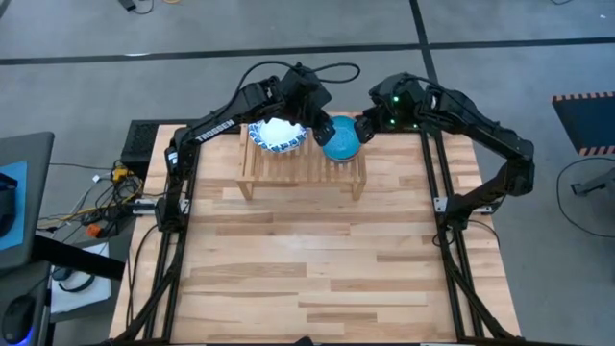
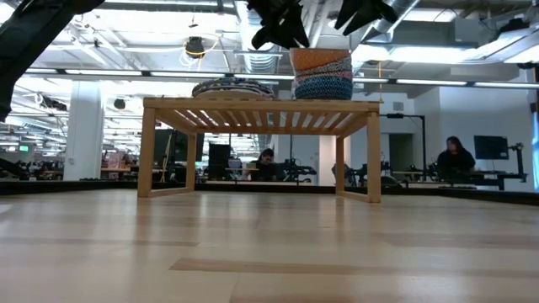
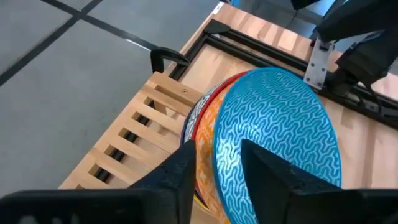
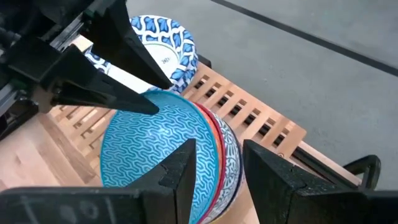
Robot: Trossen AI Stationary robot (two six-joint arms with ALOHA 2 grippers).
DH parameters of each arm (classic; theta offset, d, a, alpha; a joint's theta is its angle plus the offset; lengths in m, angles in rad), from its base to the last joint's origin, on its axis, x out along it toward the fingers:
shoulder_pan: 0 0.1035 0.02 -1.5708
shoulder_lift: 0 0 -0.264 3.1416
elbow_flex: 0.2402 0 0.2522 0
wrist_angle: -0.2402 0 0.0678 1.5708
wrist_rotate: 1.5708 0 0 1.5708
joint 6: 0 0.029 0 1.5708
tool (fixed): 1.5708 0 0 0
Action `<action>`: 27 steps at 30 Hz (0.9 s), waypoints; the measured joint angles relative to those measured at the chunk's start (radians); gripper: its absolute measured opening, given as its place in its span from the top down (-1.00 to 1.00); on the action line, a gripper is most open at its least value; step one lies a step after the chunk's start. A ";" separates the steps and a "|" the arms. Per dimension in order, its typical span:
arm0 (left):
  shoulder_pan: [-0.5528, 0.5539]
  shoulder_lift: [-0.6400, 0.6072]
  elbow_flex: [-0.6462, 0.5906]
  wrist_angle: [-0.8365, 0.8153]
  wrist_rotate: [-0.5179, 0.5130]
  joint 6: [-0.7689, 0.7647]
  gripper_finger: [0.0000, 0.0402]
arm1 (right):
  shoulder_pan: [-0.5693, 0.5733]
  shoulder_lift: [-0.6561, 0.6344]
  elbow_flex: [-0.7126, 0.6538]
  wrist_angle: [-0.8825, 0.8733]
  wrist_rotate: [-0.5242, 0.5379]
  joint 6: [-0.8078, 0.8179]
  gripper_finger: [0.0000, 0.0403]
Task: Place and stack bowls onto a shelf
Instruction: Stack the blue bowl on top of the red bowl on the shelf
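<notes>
The light-wood shelf (image 1: 303, 178) stands at the far middle of the table on its short legs (image 2: 253, 105). On its slatted top rest two stacks. To the left are white bowls with blue-patterned rims (image 1: 279, 135) (image 4: 165, 43). To the right are the small bowls (image 2: 321, 74), with the bright blue one (image 3: 280, 124) on top, over the red, yellow and grey-blue ones. My left gripper (image 3: 217, 171) is open, one finger inside the blue bowl's rim and one outside. My right gripper (image 4: 217, 168) is open above the opposite rim.
The bare plank tabletop (image 1: 317, 279) spreads out on the near side of the shelf. Black frame rails (image 1: 437, 183) run along both sides of the table. A black clamp (image 3: 165, 59) sits at the far edge, behind the shelf. People sit in the room beyond (image 2: 455, 156).
</notes>
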 joint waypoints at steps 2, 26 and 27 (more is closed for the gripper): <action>0.002 0.000 0.000 0.007 -0.012 -0.017 0.40 | 0.001 0.000 0.000 0.005 0.000 0.000 0.22; 0.028 0.000 0.000 -0.060 -0.167 -0.020 0.34 | -0.054 0.116 0.000 0.032 -0.106 -0.093 0.34; 0.028 0.000 0.000 -0.060 -0.167 -0.018 0.34 | -0.057 0.109 0.000 0.032 -0.105 -0.093 0.34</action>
